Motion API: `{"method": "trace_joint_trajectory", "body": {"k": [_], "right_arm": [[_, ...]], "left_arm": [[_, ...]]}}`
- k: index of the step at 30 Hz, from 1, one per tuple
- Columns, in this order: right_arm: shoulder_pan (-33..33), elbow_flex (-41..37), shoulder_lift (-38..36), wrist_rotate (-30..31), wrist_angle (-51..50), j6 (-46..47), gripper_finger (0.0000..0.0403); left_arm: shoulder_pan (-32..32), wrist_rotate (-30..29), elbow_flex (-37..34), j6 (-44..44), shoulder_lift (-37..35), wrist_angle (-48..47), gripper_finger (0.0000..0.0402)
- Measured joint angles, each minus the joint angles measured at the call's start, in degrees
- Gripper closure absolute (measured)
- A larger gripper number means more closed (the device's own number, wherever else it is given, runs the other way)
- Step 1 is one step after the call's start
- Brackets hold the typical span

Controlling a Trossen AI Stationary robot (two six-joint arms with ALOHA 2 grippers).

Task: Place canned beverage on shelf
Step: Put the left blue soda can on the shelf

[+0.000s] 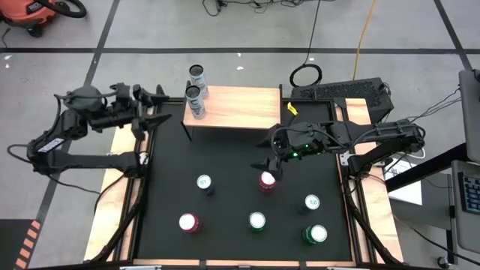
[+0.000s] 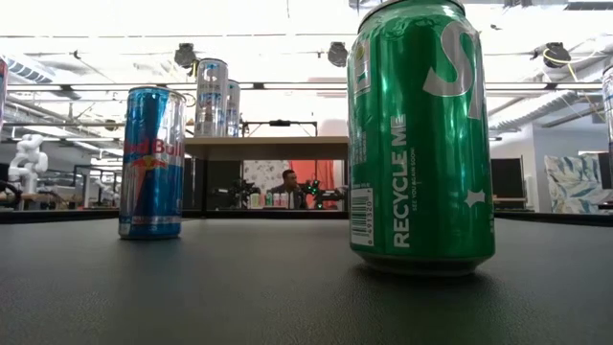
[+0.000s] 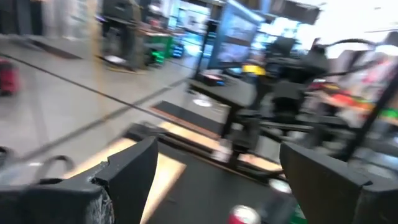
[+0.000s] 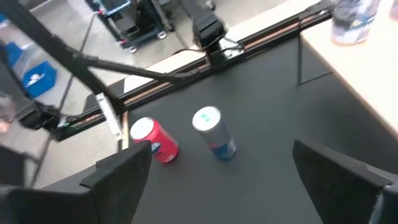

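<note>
The shelf [image 1: 240, 109] is a light-wood board at the far side of the black mat. Two silver cans [image 1: 196, 96] stand on its left end and show in the low view as cans [image 2: 213, 96] on the board [image 2: 268, 147]. My left gripper [image 1: 163, 106] hovers open just left of the shelf and these cans, empty, its fingers [image 3: 127, 177] wide apart. My right gripper [image 1: 270, 166] stands open in the air above a red-topped can [image 1: 267, 181], which stands upright on the mat. Nothing lies between its fingers [image 4: 124, 177].
More cans stand upright on the mat: a blue one [image 1: 204, 183], a red one [image 1: 187, 223], a white-topped one [image 1: 257, 220], another [image 1: 312, 202] and a green one [image 1: 315, 234]. The green can [image 2: 421, 134] fills the low view. The board to the right of the silver cans is bare.
</note>
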Motion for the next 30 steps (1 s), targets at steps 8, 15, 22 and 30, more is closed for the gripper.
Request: {"method": "trace_joint_trajectory", "body": {"k": [8, 15, 22, 30], "right_arm": [[-0.02, 0.00, -0.80, -4.07, -2.97, 0.28, 0.0062], [-0.02, 0.00, -2.62, -7.38, -10.38, 3.15, 0.0066], [0.86, 0.00, -4.91, -10.94, -17.72, 6.83, 0.0067], [3.76, 0.00, -7.98, -11.49, -27.70, 6.57, 0.0067]], "left_arm": [[-11.54, 1.50, 0.02, -3.26, 2.15, 2.86, 0.0061], [-22.38, 1.45, 0.02, -1.34, 7.54, 7.60, 0.0061], [-30.58, -0.96, 0.02, -1.82, 14.18, 8.07, 0.0061], [-36.12, -7.55, 0.02, -4.98, 19.95, 7.24, 0.0061]]}}
